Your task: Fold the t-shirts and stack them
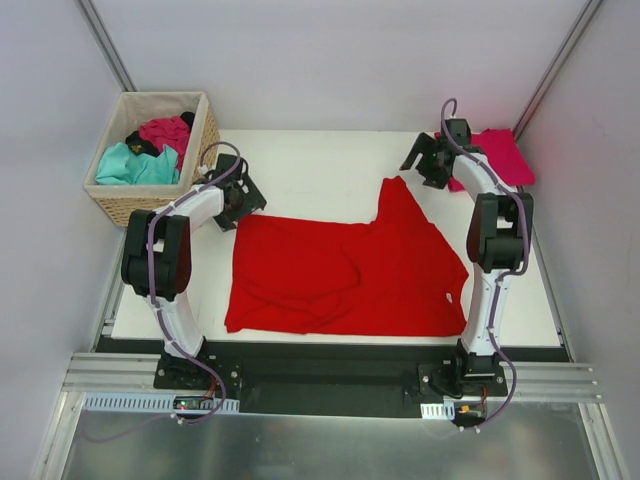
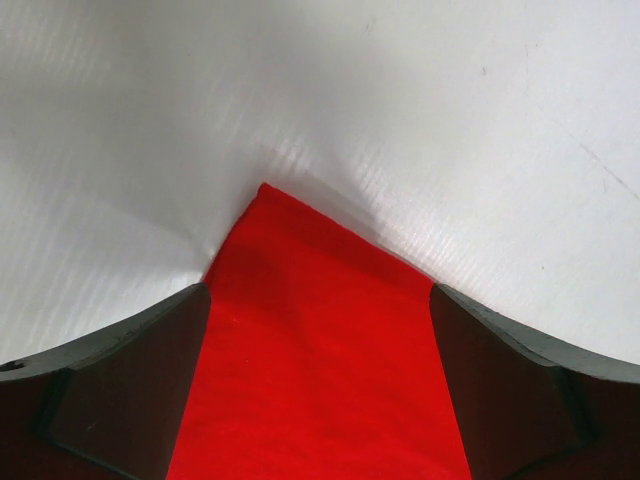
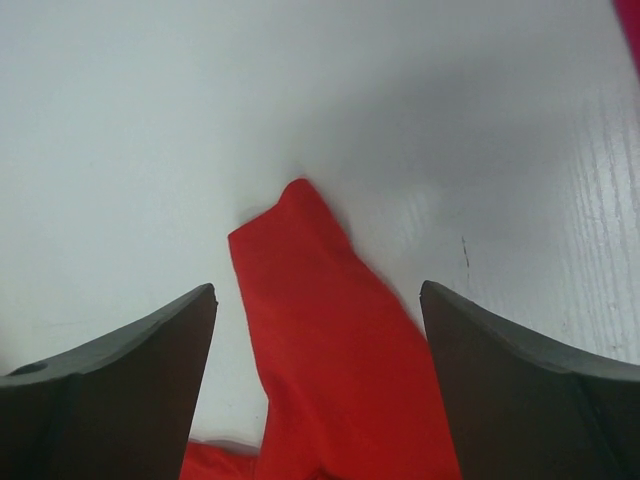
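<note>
Red cloth lies between the spread fingers of the left gripper (image 2: 320, 300) and of the right gripper (image 3: 318, 300); neither is closed on it. It belongs to the red t-shirt (image 1: 350, 275), sprawled on the table (image 1: 320, 160) and hardly folded. A crimson t-shirt (image 1: 505, 155) at the far right corner appears folded. A teal t-shirt (image 1: 135, 167), a magenta t-shirt (image 1: 167, 130) and a black t-shirt (image 1: 141, 147) wait in the basket (image 1: 125, 207). The red shirt's pale tag (image 1: 449, 297) is too small to read.

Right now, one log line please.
left gripper open at red shirt corner | right gripper open at its far tip | crimson shirt far right | basket far left
</note>
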Motion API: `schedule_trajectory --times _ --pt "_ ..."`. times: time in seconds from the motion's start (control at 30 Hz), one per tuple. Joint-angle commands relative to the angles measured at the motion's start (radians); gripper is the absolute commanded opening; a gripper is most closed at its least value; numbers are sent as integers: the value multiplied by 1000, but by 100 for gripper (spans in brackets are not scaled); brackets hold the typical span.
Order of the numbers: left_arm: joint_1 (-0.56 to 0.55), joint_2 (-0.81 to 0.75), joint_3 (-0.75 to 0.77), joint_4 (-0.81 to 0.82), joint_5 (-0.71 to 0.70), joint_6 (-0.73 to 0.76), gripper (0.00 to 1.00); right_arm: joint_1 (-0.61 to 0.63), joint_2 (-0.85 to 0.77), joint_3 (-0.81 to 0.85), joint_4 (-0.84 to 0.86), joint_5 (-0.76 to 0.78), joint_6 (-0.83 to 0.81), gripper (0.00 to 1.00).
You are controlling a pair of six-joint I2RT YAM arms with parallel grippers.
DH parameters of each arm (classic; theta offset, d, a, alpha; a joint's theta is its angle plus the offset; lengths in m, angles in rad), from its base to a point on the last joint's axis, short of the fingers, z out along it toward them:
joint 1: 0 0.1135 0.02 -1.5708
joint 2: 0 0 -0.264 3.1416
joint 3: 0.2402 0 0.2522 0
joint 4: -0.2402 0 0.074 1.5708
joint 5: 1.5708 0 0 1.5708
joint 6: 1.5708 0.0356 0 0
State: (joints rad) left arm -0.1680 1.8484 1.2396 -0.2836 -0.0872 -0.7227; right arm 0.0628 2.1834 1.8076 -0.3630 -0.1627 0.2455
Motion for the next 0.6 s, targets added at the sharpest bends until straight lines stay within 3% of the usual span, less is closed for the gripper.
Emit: schedule_trajectory --times 0.0,0.3,0.57 --pt "15 11 46 4 -2 -24 91 -11 45 32 25 -18 20 85" --pt "33 26 72 8 -3 -27 90 -9 136 107 29 -72 72 79" --pt "54 55 81 12 21 -55 89 2 147 87 39 -104 89 63"
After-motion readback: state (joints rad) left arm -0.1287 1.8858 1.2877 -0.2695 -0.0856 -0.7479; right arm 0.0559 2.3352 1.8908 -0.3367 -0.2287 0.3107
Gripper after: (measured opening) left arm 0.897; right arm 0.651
